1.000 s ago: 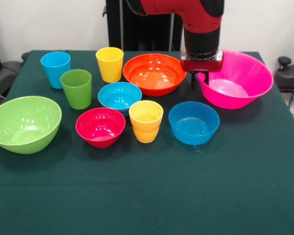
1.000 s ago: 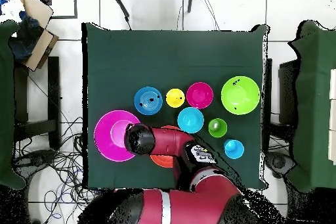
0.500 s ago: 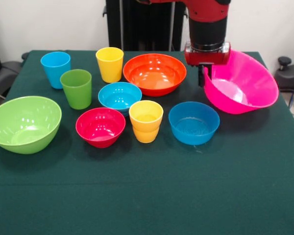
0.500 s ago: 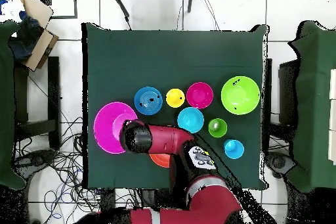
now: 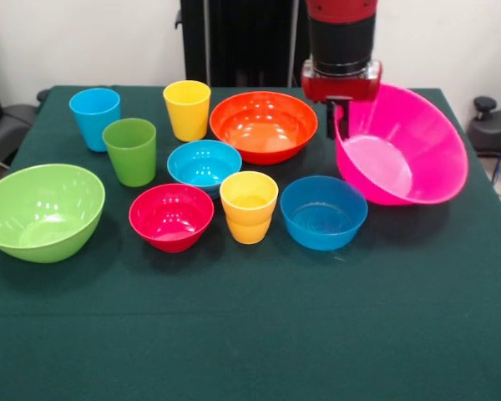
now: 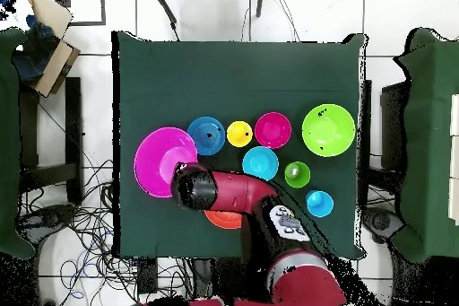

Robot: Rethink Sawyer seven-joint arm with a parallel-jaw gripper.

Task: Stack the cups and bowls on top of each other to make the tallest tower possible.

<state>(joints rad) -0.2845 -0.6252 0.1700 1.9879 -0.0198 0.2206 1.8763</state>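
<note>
At the right of the front view, the pink bowl (image 5: 405, 150) is held tilted by its rim in the closed gripper (image 5: 337, 121), beside the orange bowl (image 5: 264, 125). Light, stiff, slippery plastic is judged; a rim hold lets it swing.

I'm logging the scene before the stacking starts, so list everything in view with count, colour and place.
Large bowls: 2; pink bowl at the front view's right, tilted and lifted by its rim; lime bowl at the left.
Orange bowl: 1, wide, back centre.
Small bowls: 3; red bowl front centre; two blue, one mid-table, one beside the pink bowl.
Cups: 4; light blue cup and green cup at the left, yellow cup at the back, yellow-orange cup between the red bowl and a blue one.
Table: 1, dark green cloth.
Pincer: 1, black, under the red and black arm, shut on the pink bowl's rim.
</note>
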